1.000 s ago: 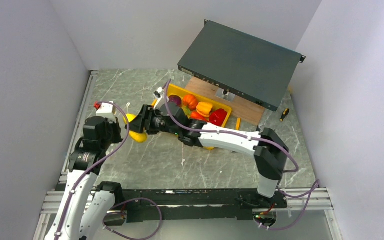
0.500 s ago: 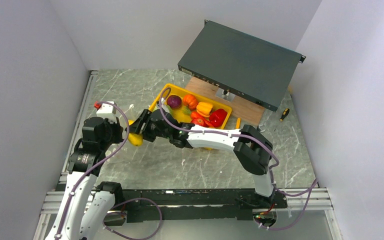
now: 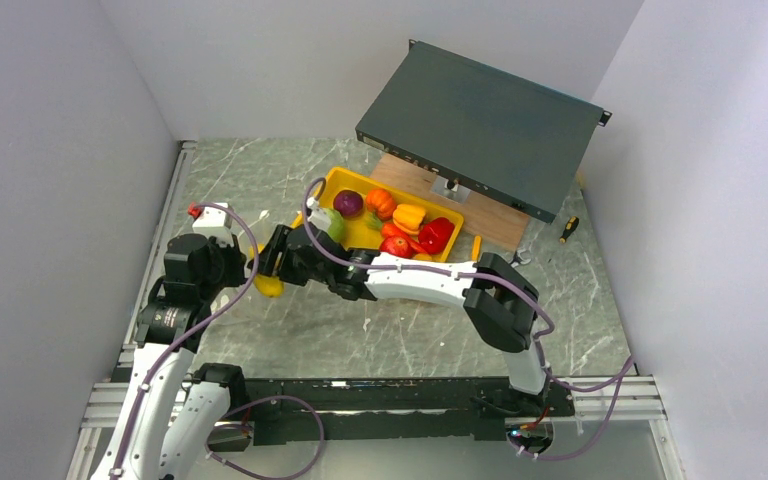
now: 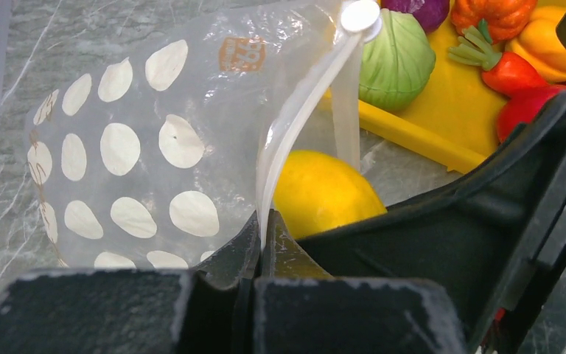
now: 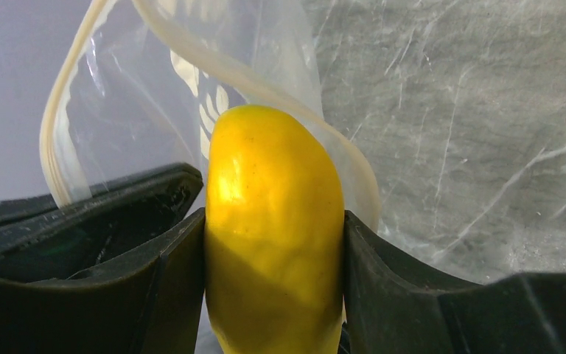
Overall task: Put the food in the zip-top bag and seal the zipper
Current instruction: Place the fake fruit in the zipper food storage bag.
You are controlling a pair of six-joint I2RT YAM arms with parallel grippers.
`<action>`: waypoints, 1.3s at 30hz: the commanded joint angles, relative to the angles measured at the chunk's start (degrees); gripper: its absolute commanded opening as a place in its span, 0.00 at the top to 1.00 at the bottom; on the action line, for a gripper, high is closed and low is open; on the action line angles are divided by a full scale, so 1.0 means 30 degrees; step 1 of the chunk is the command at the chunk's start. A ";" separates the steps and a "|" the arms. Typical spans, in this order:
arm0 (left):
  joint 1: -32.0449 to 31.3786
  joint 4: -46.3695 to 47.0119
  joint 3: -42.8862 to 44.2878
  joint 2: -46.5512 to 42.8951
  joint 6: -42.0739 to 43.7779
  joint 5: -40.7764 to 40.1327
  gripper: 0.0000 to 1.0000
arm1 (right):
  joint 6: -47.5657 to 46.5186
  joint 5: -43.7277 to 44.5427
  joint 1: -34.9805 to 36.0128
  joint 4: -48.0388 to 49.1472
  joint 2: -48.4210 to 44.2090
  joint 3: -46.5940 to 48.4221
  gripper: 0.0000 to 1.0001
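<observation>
Right arm is stretched way out from its base at 5 o'clock in the top view. The forearm lies low across the table [image 3: 290,330] toward 9 o'clock, and the wrist ends just off the 8 o'clock corner of the yellow tray [image 4: 413,136]. The right gripper [image 5: 274,221] is clamped on a yellow piece [image 5: 273,184], one finger each side, with its tip right at the mouth of the zip-top bag [image 4: 118,147]. Left arm comes up from 7 o'clock with the elbow bent and the wrist pointing to 3 o'clock. The left gripper [image 4: 261,251] is pinched on the bag's rim, holding the zipper [image 4: 302,110] up so the mouth gapes. Rest of the food [image 4: 394,55] sits in the tray: green, purple, orange, red.
</observation>
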 commanded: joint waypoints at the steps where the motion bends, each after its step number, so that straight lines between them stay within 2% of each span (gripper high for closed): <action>1: -0.0002 0.0758 0.0107 -0.0092 0.0017 -0.0142 1.00 | -0.1675 0.0426 0.0187 0.0001 -0.1294 0.0086 0.42; 6: -0.0032 0.0790 0.0093 -0.0052 0.0016 -0.0142 1.00 | -0.2195 0.0517 0.0235 0.0110 -0.2024 -0.0100 0.28; 11: -0.0036 0.0838 0.0106 0.0200 0.0040 0.0854 1.00 | -0.2067 0.0472 0.0203 -0.0476 -0.1272 0.1628 0.27; 17: -0.0014 0.0838 0.0051 -0.0128 0.0007 0.0463 1.00 | -0.2543 0.0298 0.0149 -0.0247 -0.2037 0.1094 0.25; 20: -0.0036 0.0775 0.0075 -0.0174 -0.0033 -0.0089 1.00 | -0.4182 0.0104 0.0075 0.0054 -0.3149 0.0022 0.26; 24: -0.0033 0.0428 0.0222 0.0055 -0.0167 -0.1098 1.00 | -0.7787 -0.0500 0.0021 -0.1999 -0.4220 0.0126 0.26; 28: -0.0034 0.0282 0.0297 0.0032 -0.0245 -0.1765 1.00 | -1.0084 -0.0214 -0.0062 -0.3183 -0.5374 -0.0905 0.19; 33: -0.0021 0.0319 0.0279 -0.0241 -0.0272 -0.1993 1.00 | -0.8836 -0.0545 -0.0057 -0.1460 -0.5505 -0.2717 0.14; 37: -0.0020 0.0300 0.0228 -0.0555 -0.0430 -0.2346 1.00 | -0.7672 -0.1006 0.0230 -0.1823 -0.3265 -0.0875 0.15; 39: -0.0030 0.0264 0.0225 -0.0639 -0.0448 -0.2554 1.00 | -0.7392 -0.1314 0.0259 -0.2156 -0.2170 0.0169 0.19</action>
